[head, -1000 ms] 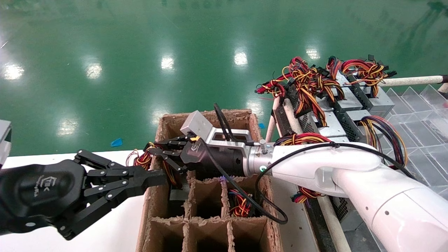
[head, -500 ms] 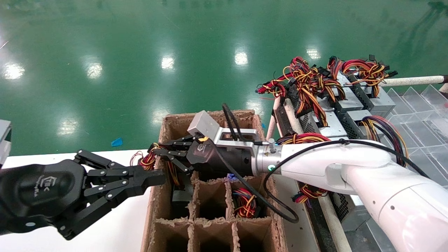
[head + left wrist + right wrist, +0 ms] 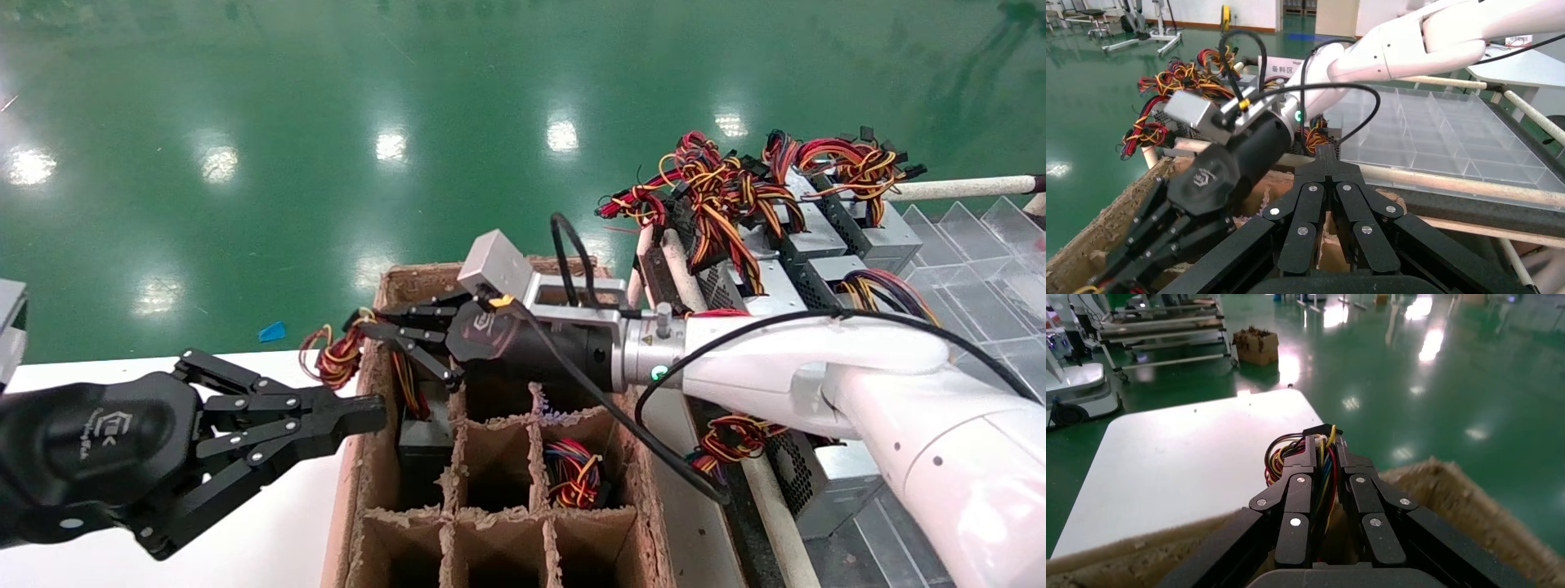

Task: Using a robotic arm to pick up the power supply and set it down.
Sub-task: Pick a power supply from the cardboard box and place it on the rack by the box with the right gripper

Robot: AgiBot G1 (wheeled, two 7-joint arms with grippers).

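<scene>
My right gripper [image 3: 368,327], on the white robotic arm [image 3: 817,367], reaches over the far-left cell of the cardboard box [image 3: 621,457]. It is shut on the power supply's red, yellow and black wire bundle [image 3: 327,359], which loops out past the box's left wall. The right wrist view shows those wires [image 3: 1324,471] pinched between the fingers of that gripper [image 3: 1324,444]. The power supply's body [image 3: 421,445] sits low in that cell, dark and mostly hidden. My left gripper [image 3: 372,412] hovers shut and empty at the box's left wall; the left wrist view shows its tips [image 3: 1327,153] together.
Another wire bundle [image 3: 572,474] lies in a middle-right cell of the divided box. Several grey power supplies with tangled wires [image 3: 776,245] sit on a rack to the right, beside clear plastic trays [image 3: 981,269]. White tabletop [image 3: 270,531] lies left of the box; green floor is beyond.
The right arm has risen, still holding the wires, so the bundle now loops higher over the box's left wall. The left gripper has stayed put.
</scene>
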